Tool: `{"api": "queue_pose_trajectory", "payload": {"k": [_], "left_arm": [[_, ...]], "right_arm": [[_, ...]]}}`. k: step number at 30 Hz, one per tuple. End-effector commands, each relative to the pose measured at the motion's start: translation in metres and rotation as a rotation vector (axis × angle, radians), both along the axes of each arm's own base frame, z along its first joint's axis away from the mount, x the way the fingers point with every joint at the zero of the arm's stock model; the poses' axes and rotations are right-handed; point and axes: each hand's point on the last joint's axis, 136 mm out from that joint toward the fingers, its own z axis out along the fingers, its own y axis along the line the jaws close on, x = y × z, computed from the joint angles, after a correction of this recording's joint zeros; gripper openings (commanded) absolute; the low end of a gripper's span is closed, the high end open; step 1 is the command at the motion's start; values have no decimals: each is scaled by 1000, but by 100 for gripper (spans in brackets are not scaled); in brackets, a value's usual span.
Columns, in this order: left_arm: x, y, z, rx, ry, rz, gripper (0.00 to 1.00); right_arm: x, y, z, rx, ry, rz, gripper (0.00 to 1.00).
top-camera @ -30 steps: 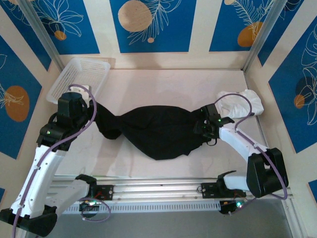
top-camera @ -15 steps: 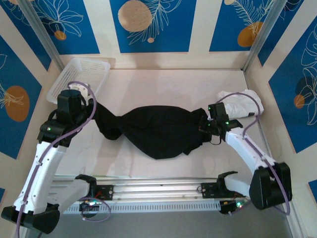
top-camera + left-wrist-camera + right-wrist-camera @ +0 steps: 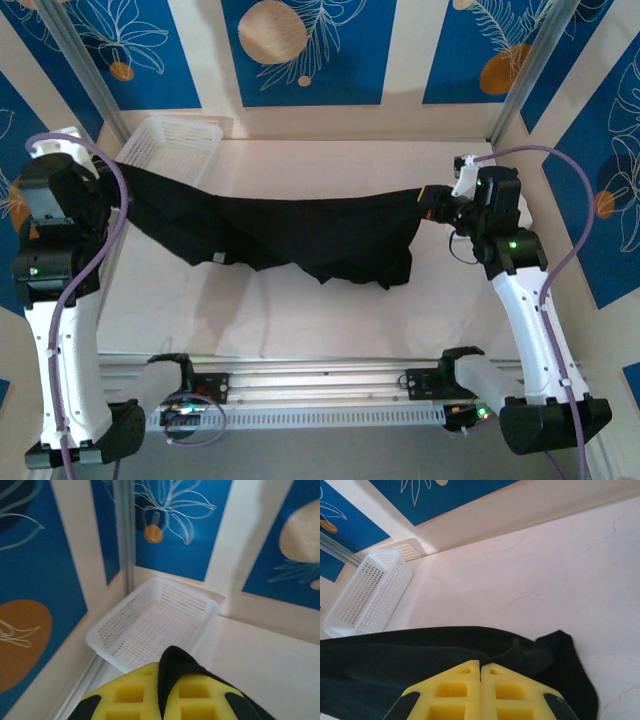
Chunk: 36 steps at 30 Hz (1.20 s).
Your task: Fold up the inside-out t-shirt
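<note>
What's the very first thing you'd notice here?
A big black t-shirt is stretched like a hammock across the middle of the table. The left gripper pinches one end and the right gripper pinches the other. A white basket sits in the far left corner, with bright blue flowery walls all round.
</note>
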Motion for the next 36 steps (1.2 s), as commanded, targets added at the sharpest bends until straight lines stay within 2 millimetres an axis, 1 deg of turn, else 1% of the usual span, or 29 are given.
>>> {"api": "queue_pose_trajectory", "payload": {"k": [1, 3, 5, 8, 11, 14, 15, 16, 20, 23, 26, 29, 33, 36], "left_arm": [[3, 13, -12, 1, 57, 47, 0], [13, 7, -33, -32, 101, 7, 0], [21, -1, -58, -71, 143, -35, 0], [31, -11, -98, -120, 209, -84, 0], [37, -14, -133, -144, 280, -103, 0], [42, -18, -152, -162, 315, -121, 0], [43, -19, -156, -165, 324, -130, 0], [44, -21, -158, -170, 329, -138, 0], [46, -25, -161, -180, 331, -160, 0], [47, -27, -162, -188, 330, -174, 0], [47, -29, -164, -192, 332, -182, 0], [48, -30, -164, -196, 330, -188, 0], [49, -31, -164, -200, 330, -196, 0], [49, -32, -164, -200, 331, -200, 0]], "right_arm": [[-5, 6, -21, 5, 81, 51, 0], [-4, 14, -36, 33, 122, 88, 0], [-1, 21, -57, 65, 178, 112, 0], [3, 34, -96, 114, 269, 149, 0], [8, 48, -131, 141, 356, 183, 0], [15, 62, -166, 138, 445, 210, 0], [18, 66, -178, 133, 477, 216, 0], [22, 69, -187, 132, 500, 221, 0], [37, 78, -222, 101, 595, 238, 4], [41, 78, -236, 73, 638, 248, 9], [41, 71, -241, 42, 650, 237, 16], [39, 62, -240, 44, 650, 216, 26], [30, 52, -237, 71, 642, 195, 37], [21, 51, -238, 91, 649, 201, 42]]}}
